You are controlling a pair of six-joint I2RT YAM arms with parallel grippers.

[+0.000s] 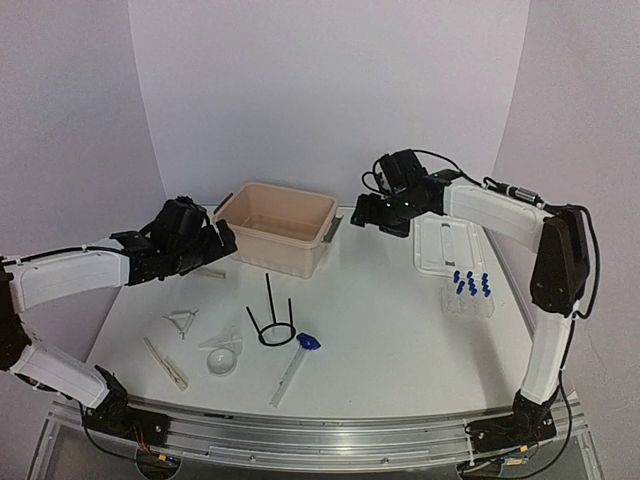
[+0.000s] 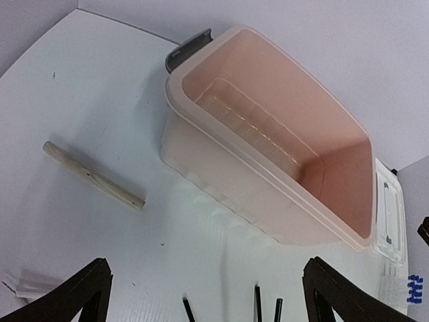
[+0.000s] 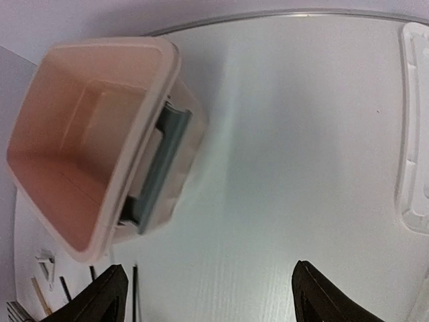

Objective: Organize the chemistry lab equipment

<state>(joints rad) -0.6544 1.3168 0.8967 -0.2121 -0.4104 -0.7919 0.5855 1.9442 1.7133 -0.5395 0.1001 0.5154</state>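
Observation:
Lab equipment lies across the white table. A black wire ring stand (image 1: 272,325) stands at the front middle, with a clear funnel (image 1: 222,358), a wooden clamp (image 1: 166,363) and a blue-based measuring cylinder around it. Blue-capped tubes (image 1: 470,284) sit in a clear rack (image 1: 468,303) on the right. My left gripper (image 1: 218,240) (image 2: 208,305) hangs open beside the beige tub's left end, holding nothing. My right gripper (image 1: 366,212) (image 3: 211,302) hangs open just off the tub's right end, its jaws wide over bare table.
The beige tub (image 1: 310,258) (image 2: 221,171) (image 3: 144,141) stands at the back middle, with a grey handle (image 3: 161,168). A white lid (image 1: 447,243) (image 3: 415,134) lies right of it. A short wooden stick (image 1: 210,272) (image 2: 94,176) lies by the tub's left side.

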